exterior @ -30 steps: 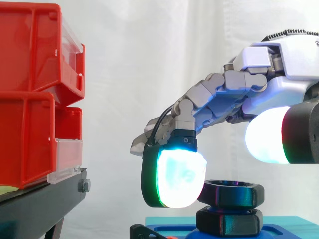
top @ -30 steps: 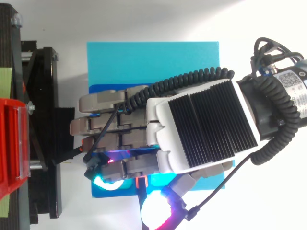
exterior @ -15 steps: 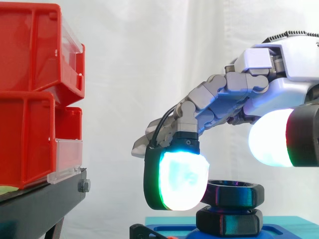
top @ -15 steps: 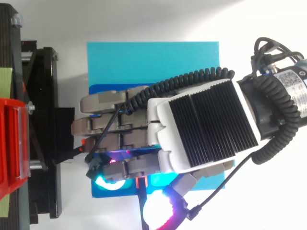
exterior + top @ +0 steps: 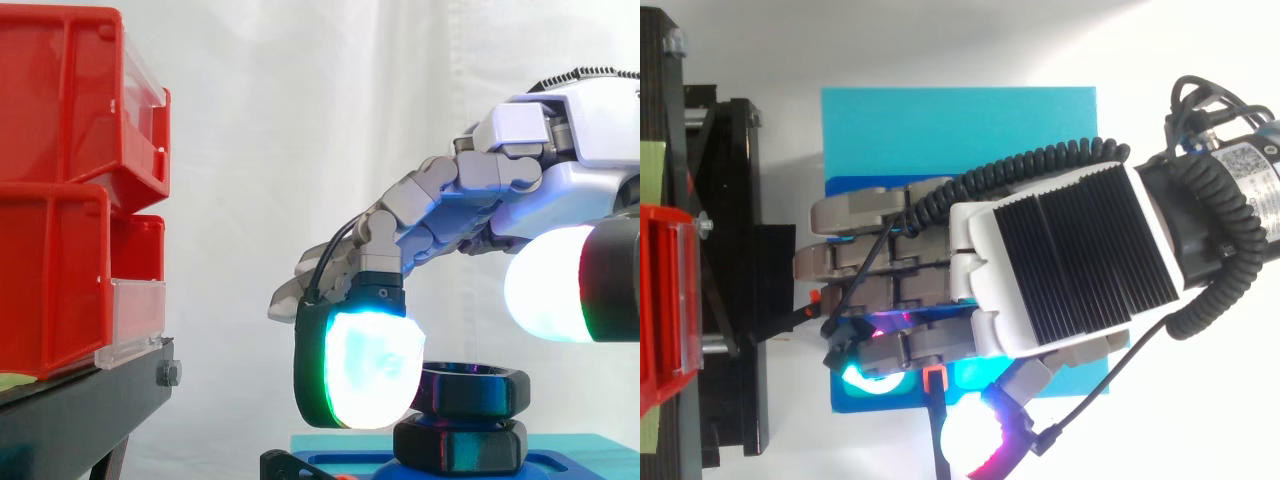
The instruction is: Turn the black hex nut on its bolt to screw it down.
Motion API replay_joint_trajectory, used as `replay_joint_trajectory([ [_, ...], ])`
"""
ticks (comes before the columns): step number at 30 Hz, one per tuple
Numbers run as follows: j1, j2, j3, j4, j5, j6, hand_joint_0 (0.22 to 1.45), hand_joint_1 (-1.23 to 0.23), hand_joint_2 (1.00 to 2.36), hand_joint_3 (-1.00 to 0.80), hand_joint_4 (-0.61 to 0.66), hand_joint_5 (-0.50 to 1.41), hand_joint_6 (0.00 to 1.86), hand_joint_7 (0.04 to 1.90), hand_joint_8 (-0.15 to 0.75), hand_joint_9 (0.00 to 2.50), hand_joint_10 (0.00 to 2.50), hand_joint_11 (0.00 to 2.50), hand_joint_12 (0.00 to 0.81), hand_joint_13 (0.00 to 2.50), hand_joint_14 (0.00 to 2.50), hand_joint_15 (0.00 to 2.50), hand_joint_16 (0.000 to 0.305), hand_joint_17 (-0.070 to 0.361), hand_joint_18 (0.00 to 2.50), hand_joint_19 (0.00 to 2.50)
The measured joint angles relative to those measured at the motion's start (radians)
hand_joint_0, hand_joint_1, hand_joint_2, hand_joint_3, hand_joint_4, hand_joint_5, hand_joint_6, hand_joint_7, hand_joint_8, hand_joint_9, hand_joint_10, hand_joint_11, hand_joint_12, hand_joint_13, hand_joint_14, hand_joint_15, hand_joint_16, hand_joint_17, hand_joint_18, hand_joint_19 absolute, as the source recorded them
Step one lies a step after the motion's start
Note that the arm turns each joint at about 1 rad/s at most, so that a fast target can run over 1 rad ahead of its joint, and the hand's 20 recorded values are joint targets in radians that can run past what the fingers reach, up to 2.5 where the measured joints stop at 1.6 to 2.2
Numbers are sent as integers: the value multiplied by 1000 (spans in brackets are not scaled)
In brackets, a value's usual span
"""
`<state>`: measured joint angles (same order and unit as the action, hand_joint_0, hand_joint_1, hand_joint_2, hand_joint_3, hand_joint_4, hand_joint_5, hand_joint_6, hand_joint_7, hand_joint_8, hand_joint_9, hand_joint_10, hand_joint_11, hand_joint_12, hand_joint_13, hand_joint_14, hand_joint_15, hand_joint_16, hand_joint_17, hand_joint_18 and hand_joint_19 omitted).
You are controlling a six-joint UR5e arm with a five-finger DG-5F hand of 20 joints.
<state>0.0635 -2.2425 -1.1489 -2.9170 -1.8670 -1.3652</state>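
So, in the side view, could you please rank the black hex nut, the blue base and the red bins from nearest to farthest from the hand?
1. black hex nut, just under the hand.
2. blue base, lower still, beneath the nut.
3. red bins, far left.

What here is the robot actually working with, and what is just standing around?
For the job:
- the robot's hand, fingers stretched out
- the black hex nut
- the black hex block right under the nut
- the blue base plate

Just standing by:
- the red plastic bins
- the black stand beneath them
- the white curtain
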Motion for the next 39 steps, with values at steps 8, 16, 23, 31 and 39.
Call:
replay_joint_trajectory([
  [8, -5, 0, 0, -1, -1, 0, 521, -436, 1000, -500, 238, -213, 765, 649, 257, 520, 7, 323, 155, 369, 0, 0, 16, 36, 114, 94],
  [16, -17, 0, 0, 2, -25, -1, 520, -435, 1000, -500, 240, -220, 808, 607, 259, 521, 6, 324, 157, 373, 0, 4, 16, 36, 114, 100],
  [23, -37, 0, 0, -12, -70, -1, 519, -434, 1000, -500, 238, -220, 809, 601, 260, 522, 6, 324, 158, 375, 0, 0, 16, 37, 113, 99],
  [31, -58, 0, 0, -22, -105, -2, 518, -434, 1000, -500, 237, -220, 809, 595, 261, 521, 7, 330, 159, 376, 0, 1, 16, 37, 115, 106],
  [39, -80, 0, 0, -32, -135, -2, 519, -433, 1000, -500, 245, -220, 808, 601, 260, 521, 7, 331, 161, 380, 0, 2, 16, 36, 117, 105],
])
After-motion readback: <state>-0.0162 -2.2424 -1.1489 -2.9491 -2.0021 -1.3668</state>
